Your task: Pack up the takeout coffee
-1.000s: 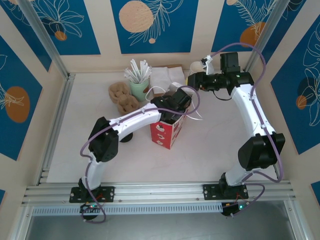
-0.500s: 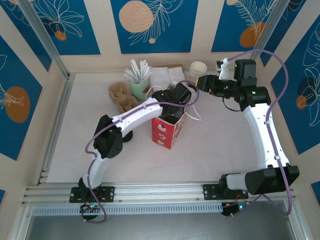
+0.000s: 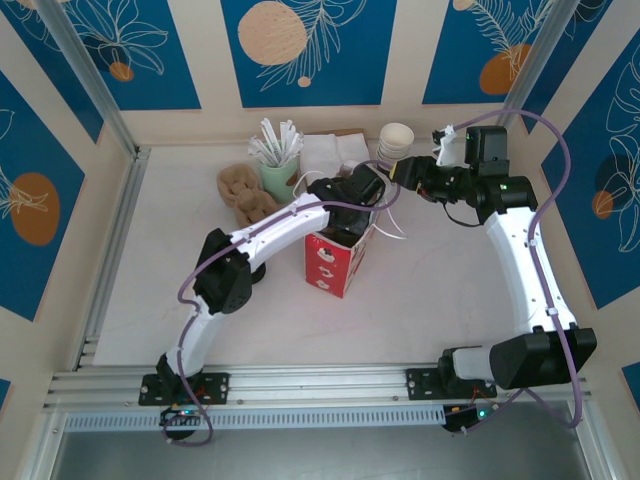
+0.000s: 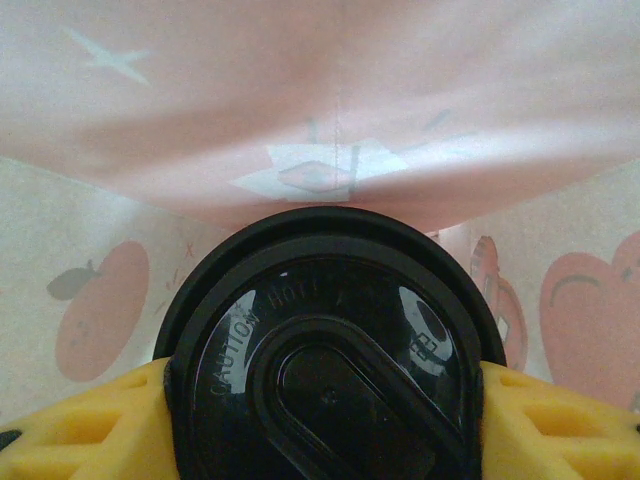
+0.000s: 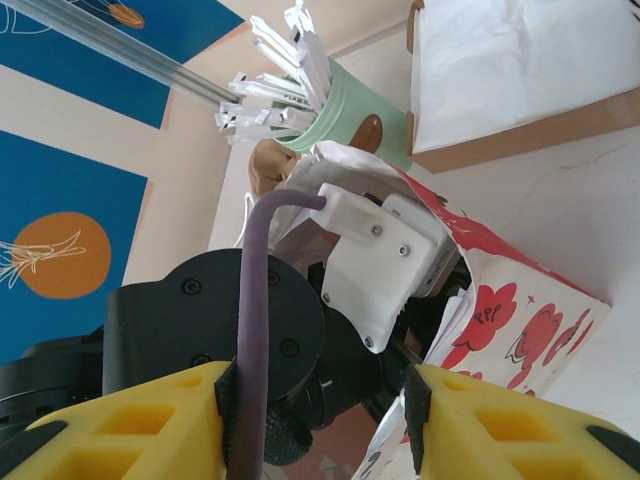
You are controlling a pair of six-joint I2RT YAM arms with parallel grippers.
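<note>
Overhead, the left arm (image 3: 275,232) reaches into the red bag (image 3: 335,262); packing judged nearly done, release and withdrawal left; at the left wrist, the left gripper (image 4: 320,425) pinches the takeout coffee (image 4: 320,300) inside the bag, lid (image 4: 330,390) facing the camera, long axis probably upright; at the right wrist, the right gripper (image 5: 315,420) stands spread, empty.

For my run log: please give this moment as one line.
left fingers: shut on coffee inside bag | right fingers: open near bag | coffee: not yet released
</note>
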